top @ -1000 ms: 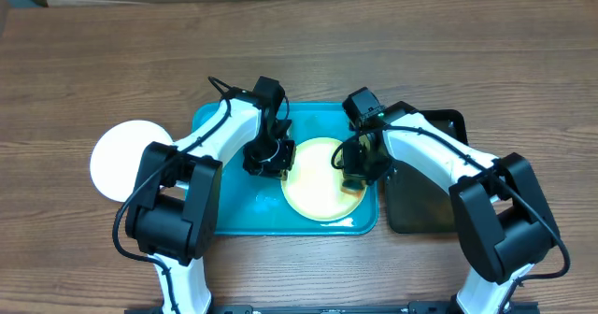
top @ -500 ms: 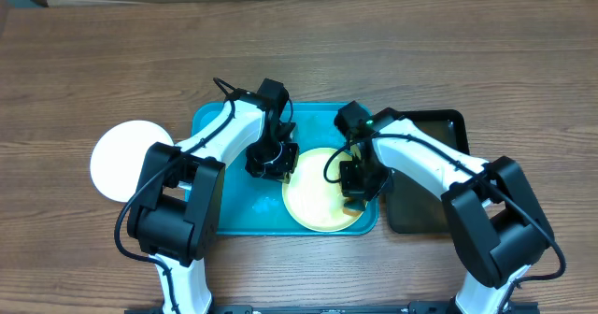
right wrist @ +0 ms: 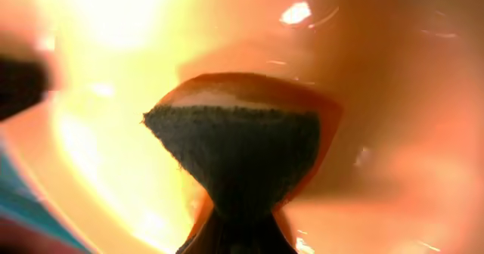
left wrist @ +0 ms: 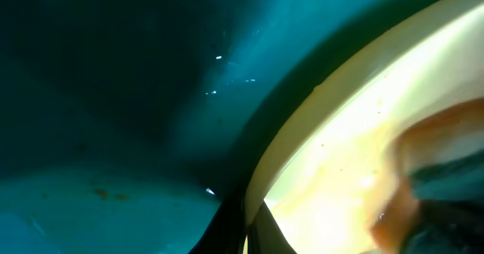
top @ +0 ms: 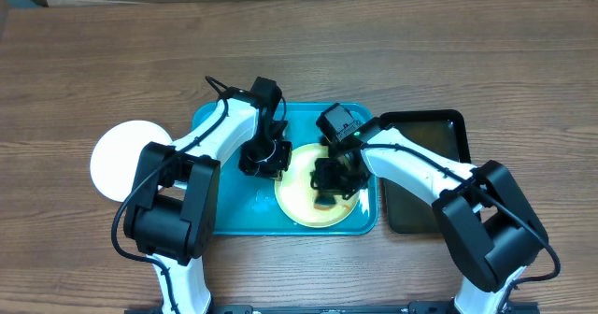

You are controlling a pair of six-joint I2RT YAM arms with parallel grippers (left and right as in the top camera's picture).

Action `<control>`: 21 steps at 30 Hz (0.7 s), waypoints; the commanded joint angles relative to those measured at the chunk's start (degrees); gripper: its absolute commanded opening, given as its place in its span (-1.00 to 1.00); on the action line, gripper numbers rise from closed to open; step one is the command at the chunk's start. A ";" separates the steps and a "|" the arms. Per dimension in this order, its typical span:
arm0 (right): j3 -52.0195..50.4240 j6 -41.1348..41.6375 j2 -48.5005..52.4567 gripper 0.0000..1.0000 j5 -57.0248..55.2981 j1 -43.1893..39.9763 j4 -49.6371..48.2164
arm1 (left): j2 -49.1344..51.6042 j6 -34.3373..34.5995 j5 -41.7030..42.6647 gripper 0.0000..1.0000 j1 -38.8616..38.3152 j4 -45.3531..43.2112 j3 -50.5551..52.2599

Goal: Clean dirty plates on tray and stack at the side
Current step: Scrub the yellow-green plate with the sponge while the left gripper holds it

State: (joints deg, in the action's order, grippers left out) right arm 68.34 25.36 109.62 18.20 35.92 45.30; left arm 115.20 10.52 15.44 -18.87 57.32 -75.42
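Observation:
A pale yellow plate (top: 301, 202) lies on the teal tray (top: 215, 127), at its front right. My left gripper (top: 264, 162) is shut on the plate's left rim (left wrist: 291, 144); the fingertips pinch the rim at the bottom of the left wrist view. My right gripper (top: 329, 185) is over the middle of the plate, shut on a dark sponge (right wrist: 234, 152) with an orange edge pressed on the plate surface (right wrist: 113, 72). A clean white plate (top: 123, 158) lies on the table left of the tray.
A black tray (top: 420, 178) sits right of the teal tray, partly under my right arm. Small brown specks show on the teal tray floor (left wrist: 106, 195). Wooden table surrounds both trays.
My right gripper with the sponge has moved left across the yellow plate, from its right edge to its middle. The plate shifted slightly left. The left gripper has stayed on the rim.

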 commanded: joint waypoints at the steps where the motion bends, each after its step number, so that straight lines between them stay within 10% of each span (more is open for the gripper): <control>1: 1.05 -2.64 1.14 -0.93 1.46 -0.37 0.59 | 0.85 1.31 -0.74 -0.92 -0.46 -0.76 0.68; 10: 7.28 2.14 -4.31 -0.92 -13.05 -2.58 17.31 | 0.85 1.31 -0.76 -0.92 -0.39 -0.79 0.68; 21: 1.68 2.97 -4.13 -0.92 -11.52 -1.75 11.61 | 0.85 1.51 -0.74 -0.92 -0.39 -0.96 0.68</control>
State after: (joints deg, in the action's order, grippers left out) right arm 71.42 27.51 107.00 6.79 33.76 58.43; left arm 115.20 10.57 16.56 -19.14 57.14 -75.42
